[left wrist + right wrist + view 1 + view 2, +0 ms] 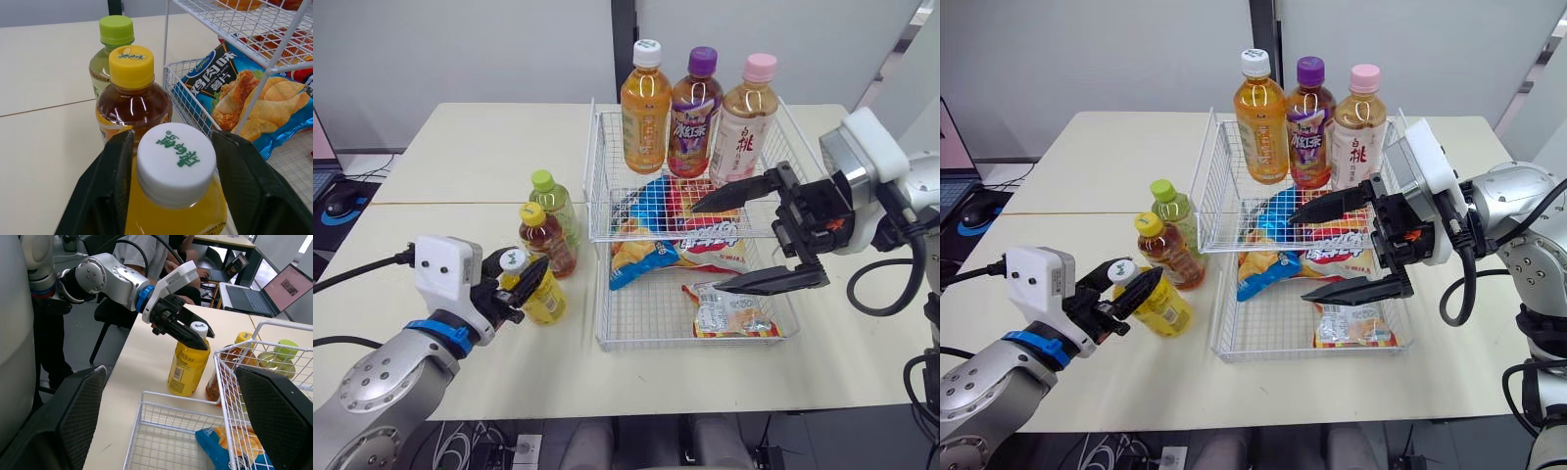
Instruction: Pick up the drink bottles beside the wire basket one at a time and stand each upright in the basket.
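Observation:
A yellow juice bottle (543,299) with a white cap (176,161) stands on the table left of the wire basket (599,294). My left gripper (519,277) is closing around its neck, one finger (105,191) on each side. Just behind it stand a brown tea bottle (546,240) with a yellow cap and a green-capped bottle (554,201). Upright at the back of the basket are three bottles: orange (644,113), purple-capped (696,116) and pink-capped (745,122). My right gripper (707,247) hangs open above the basket's middle, holding nothing.
Snack bags lie in the basket: a blue chips bag (641,259), a red and blue bag (705,230) and a small packet (729,313). A mouse (340,203) sits beyond the table's left edge. In the right wrist view a seated person (142,254) and laptops (274,293) are behind.

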Motion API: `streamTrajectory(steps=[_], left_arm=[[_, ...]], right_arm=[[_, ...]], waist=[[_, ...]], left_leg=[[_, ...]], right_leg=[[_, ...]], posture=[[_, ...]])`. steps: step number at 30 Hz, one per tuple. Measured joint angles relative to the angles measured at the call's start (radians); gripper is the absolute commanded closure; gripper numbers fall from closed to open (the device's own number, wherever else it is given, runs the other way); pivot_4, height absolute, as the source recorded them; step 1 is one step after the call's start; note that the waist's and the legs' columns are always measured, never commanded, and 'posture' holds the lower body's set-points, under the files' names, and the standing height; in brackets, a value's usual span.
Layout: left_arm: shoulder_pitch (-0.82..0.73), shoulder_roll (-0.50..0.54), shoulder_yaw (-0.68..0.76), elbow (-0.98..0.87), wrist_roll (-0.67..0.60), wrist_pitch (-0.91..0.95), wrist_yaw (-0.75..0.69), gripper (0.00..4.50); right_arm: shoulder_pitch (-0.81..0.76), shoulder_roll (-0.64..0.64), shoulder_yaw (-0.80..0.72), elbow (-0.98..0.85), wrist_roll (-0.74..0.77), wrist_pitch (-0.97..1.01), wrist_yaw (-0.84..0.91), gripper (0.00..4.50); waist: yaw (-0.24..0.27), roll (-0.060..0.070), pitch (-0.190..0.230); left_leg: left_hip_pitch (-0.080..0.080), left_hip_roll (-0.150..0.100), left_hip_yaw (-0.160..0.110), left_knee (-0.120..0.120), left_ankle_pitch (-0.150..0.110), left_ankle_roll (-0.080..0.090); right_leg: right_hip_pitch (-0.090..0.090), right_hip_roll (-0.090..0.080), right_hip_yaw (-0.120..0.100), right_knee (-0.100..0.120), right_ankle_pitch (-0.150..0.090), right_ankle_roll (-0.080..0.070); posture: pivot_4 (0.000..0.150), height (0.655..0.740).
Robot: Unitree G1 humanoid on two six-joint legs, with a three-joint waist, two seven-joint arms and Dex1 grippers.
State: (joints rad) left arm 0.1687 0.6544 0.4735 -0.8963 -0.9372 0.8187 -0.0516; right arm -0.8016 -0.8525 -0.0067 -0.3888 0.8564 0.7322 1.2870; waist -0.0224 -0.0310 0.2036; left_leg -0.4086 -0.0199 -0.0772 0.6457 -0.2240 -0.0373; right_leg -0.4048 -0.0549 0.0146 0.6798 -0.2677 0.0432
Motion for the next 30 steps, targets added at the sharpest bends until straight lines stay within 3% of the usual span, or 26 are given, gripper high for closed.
streamTrajectory(steps=[6, 9, 19, 25, 30], left_arm=[[0.015, -0.003, 0.008, 0.001, 0.004, -0.019, -0.008, 3.11], [0.023, 0.015, 0.051, 0.006, -0.085, -0.021, -0.06, 3.11], [-0.195, 0.404, 0.273, 0.258, -0.407, 0.023, -0.273, 3.11], [-0.412, 0.531, 0.252, 0.456, -0.517, 0.051, -0.34, 3.11], [-0.564, 0.601, 0.173, 0.607, -0.536, 0.082, -0.437, 3.11]], right_arm=[[0.0, 0.0, 0.0, 0.0, 0.0, 0.0, -0.001, 0.0], [0.0, 0.0, 0.0, 0.003, -0.002, 0.0, -0.001, 0.0], [-0.011, -0.003, 0.001, 0.035, -0.012, 0.0, 0.003, 0.0], [-0.025, -0.003, 0.007, 0.041, -0.015, -0.001, 0.006, 0.0], [-0.032, -0.008, 0.005, 0.041, -0.015, 0.0, -0.001, 0.0]], waist=[[0.0, 0.0, 0.0], [0.001, 0.0, 0.0], [-0.001, 0.0, 0.001], [-0.004, 0.0, 0.001], [-0.007, 0.0, 0.001]], left_leg=[[0.0, 0.0, 0.0, 0.0, 0.0, 0.0], [0.0, 0.0, 0.0, 0.0, 0.0, 0.0], [-0.001, 0.0, 0.001, -0.001, 0.0, 0.0], [-0.001, 0.0, 0.002, -0.001, 0.0, 0.0], [-0.001, 0.0, 0.003, -0.001, 0.0, 0.0]], right_leg=[[0.0, 0.0, 0.0, 0.0, 0.0, 0.0], [0.0, 0.0, -0.001, 0.0, 0.0, 0.0], [-0.001, 0.0, -0.002, -0.002, -0.001, 0.0], [-0.001, 0.001, -0.002, -0.001, -0.001, 0.0], [-0.001, 0.001, -0.002, 0.0, -0.001, 0.0]], posture=[[0.15, 0.74], [0.15, 0.74], [0.15, 0.74], [0.15, 0.74], [0.15, 0.74]])
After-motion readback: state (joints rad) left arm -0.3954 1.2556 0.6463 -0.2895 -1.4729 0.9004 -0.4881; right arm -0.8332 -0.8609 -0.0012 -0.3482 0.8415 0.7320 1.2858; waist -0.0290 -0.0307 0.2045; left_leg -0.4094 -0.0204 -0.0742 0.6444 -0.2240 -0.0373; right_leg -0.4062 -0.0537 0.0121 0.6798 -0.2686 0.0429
